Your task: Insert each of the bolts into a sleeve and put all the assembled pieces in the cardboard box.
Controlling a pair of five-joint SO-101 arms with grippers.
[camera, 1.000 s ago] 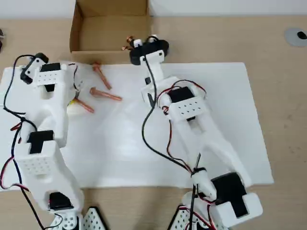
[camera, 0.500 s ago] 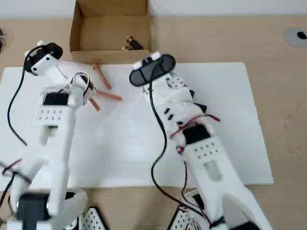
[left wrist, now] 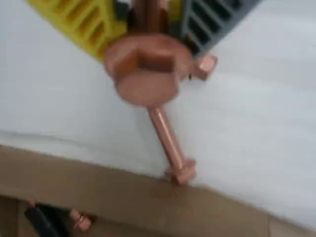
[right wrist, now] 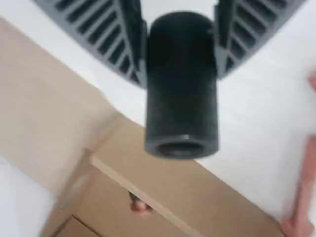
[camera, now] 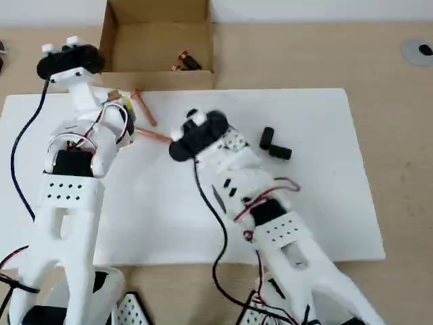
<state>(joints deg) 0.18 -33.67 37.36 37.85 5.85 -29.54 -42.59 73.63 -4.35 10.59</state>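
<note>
Left wrist view: left gripper [left wrist: 148, 17] closed on a copper bolt [left wrist: 148, 66], shank pinched between the yellow and grey jaws, flanged head turned out from the jaws. Long axis of the bolt runs in line with the gripper.

Right wrist view: right gripper [right wrist: 181, 29] clamped on a black sleeve [right wrist: 181, 94], held by its rear half between two grey ribbed jaws. The open bore is seen at the free end, turned out from the jaws, with the wall of the cardboard box [right wrist: 207, 197] beyond it.

High view: the lay of the whole bench is seen. The box stands open at the far edge of the white mat [camera: 325, 203], on the table [camera: 392, 122]. Two assembled pieces are noted inside, lying at a slant against the near wall, toward the right corner. One of them is glimpsed in the left wrist view as a dark sleeve with a copper head.

Two loose bolts lie on the mat near the box: the first bolt [camera: 143, 108] on a diagonal, head just beside the box wall; the second bolt [camera: 154, 136] roughly crosswise, one end hidden under the left arm. Two spare sleeves [camera: 275, 145] lie close together on the mat, on the right arm's outer side, well apart from the box
</note>
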